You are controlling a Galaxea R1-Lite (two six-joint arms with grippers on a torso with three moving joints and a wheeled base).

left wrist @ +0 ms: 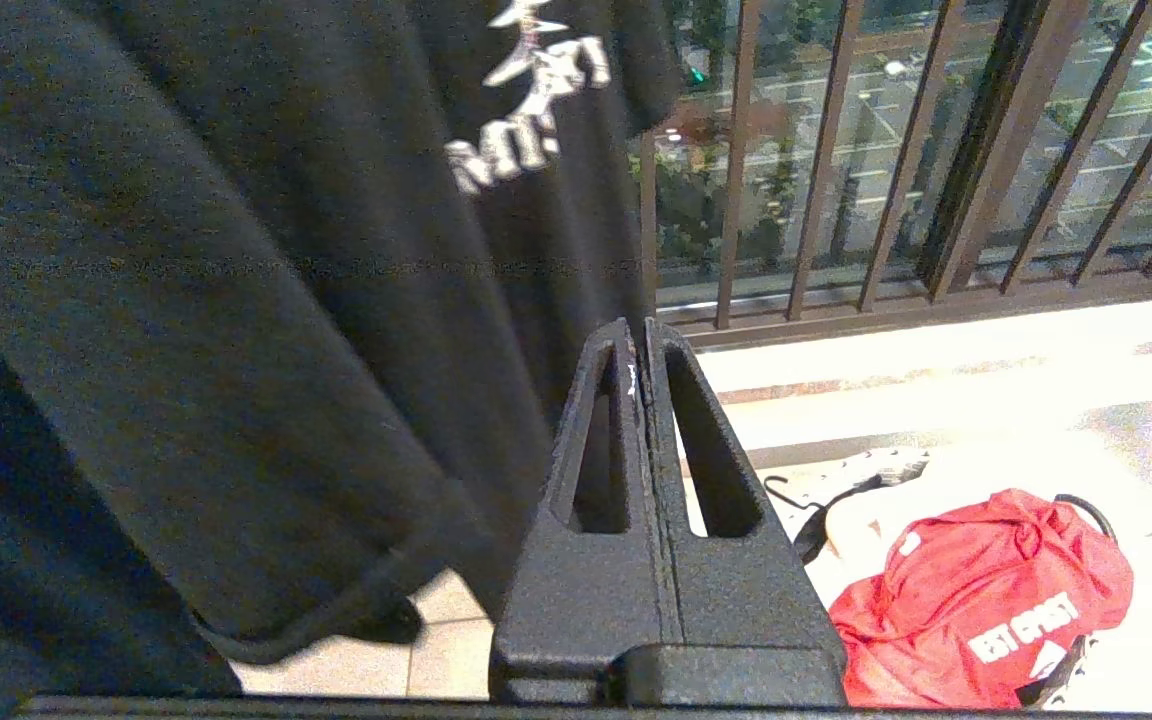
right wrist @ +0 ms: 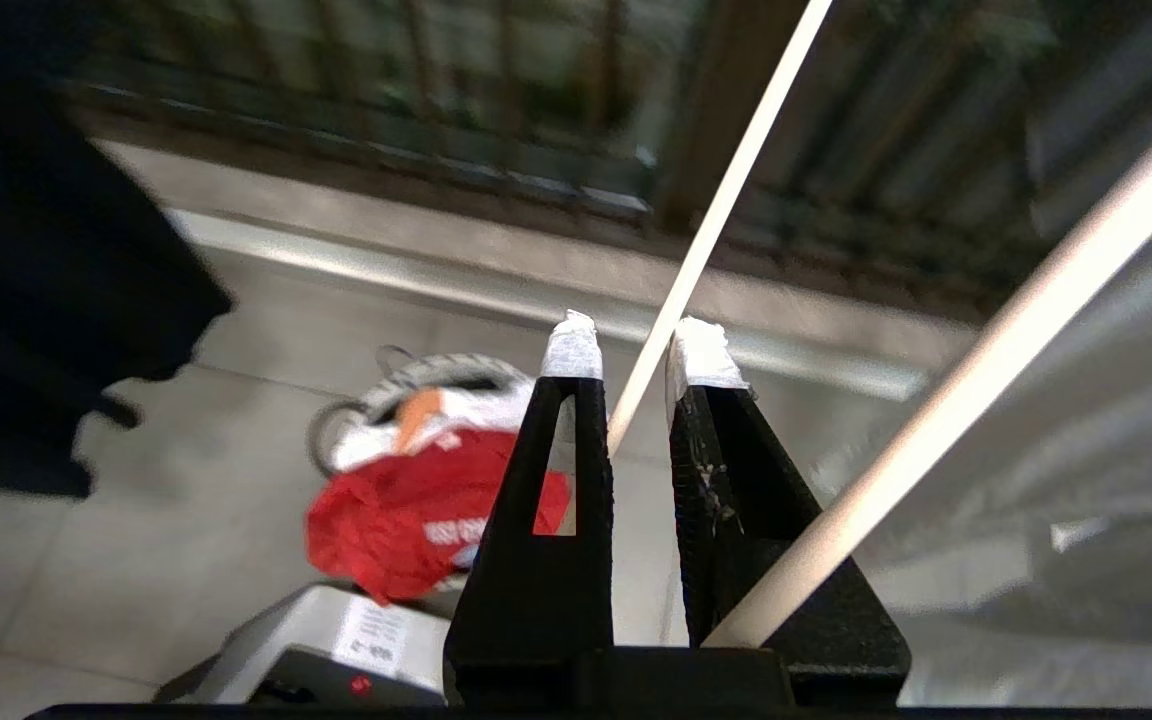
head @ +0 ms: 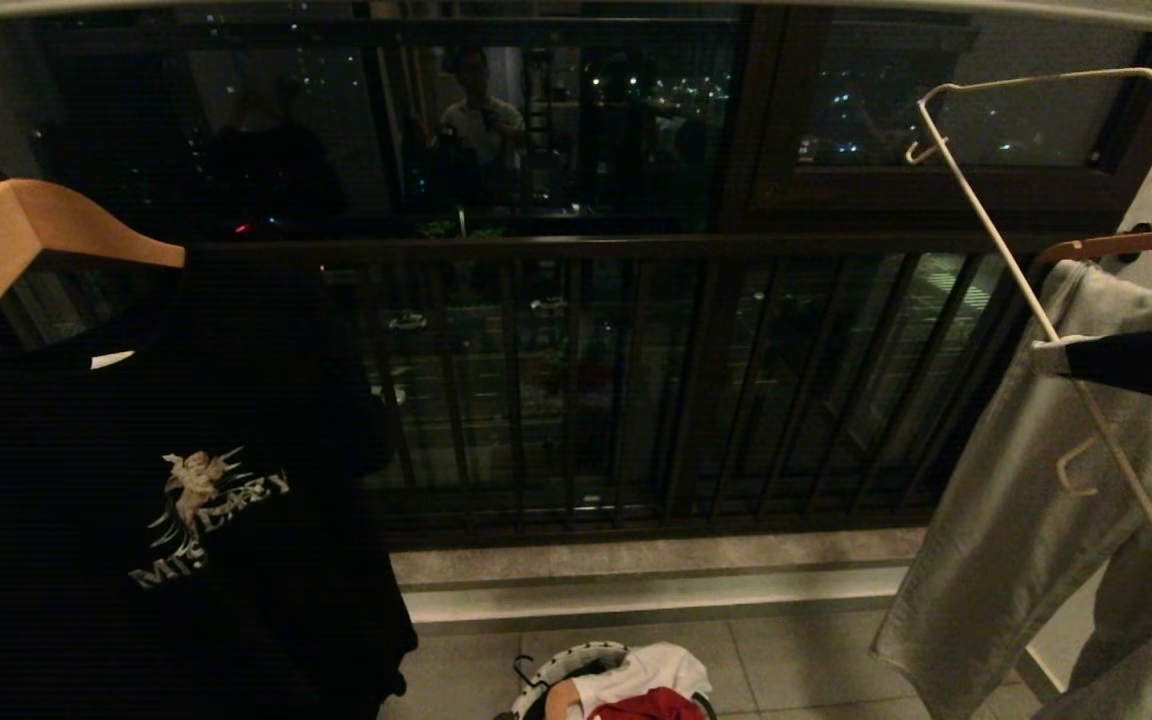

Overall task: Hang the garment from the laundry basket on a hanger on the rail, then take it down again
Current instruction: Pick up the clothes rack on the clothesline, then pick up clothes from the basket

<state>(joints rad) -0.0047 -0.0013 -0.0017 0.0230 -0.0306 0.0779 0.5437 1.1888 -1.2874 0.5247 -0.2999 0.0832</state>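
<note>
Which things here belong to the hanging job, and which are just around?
Job: red T-shirt, laundry basket, white wire hanger, right gripper straddling its wire.
Just there: black T-shirt, wooden hanger, grey garment, white cloth, parked left gripper.

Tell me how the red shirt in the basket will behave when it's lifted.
The red shirt lies bunched and creased over the basket, so it will probably go floppy and drape rather than hold shape. Being thin cloth, it looks light for its bulk. White cloth lies against it and may drag along.
</note>
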